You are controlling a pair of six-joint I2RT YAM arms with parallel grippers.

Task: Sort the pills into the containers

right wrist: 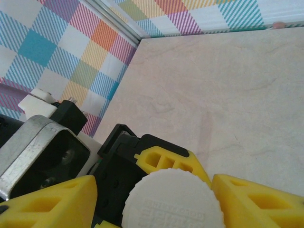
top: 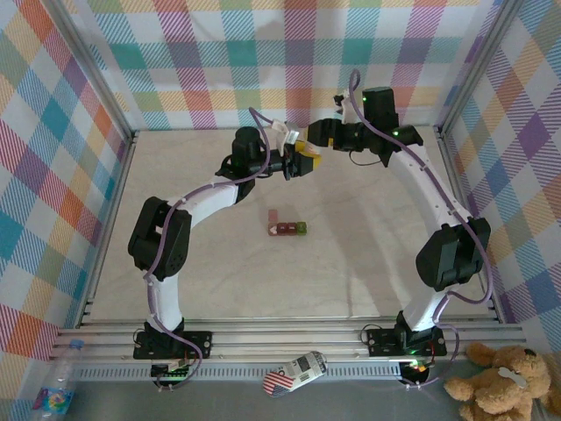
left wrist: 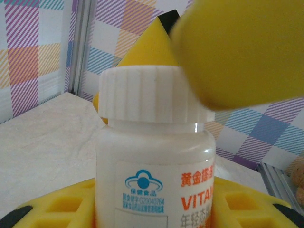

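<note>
My left gripper (top: 301, 161) is raised over the back of the table and shut on a white pill bottle (left wrist: 153, 161) with orange lettering, its yellow fingers (left wrist: 57, 205) pressing the bottle's sides. The right gripper (right wrist: 153, 202) is open around the ribbed white cap (right wrist: 173, 199). One of its fingers (right wrist: 47, 202) stands clear of the cap, the other (right wrist: 259, 199) sits close beside it. The containers (top: 286, 228), a short dark red row with a green end, lie on the table nearer the arms. The pills are out of view.
Aluminium rails (top: 112, 219) and plaid walls enclose the beige table (top: 368, 254). A teddy bear (top: 504, 381) and a water bottle (top: 57, 390) lie outside the front rail. Open table surface surrounds the containers.
</note>
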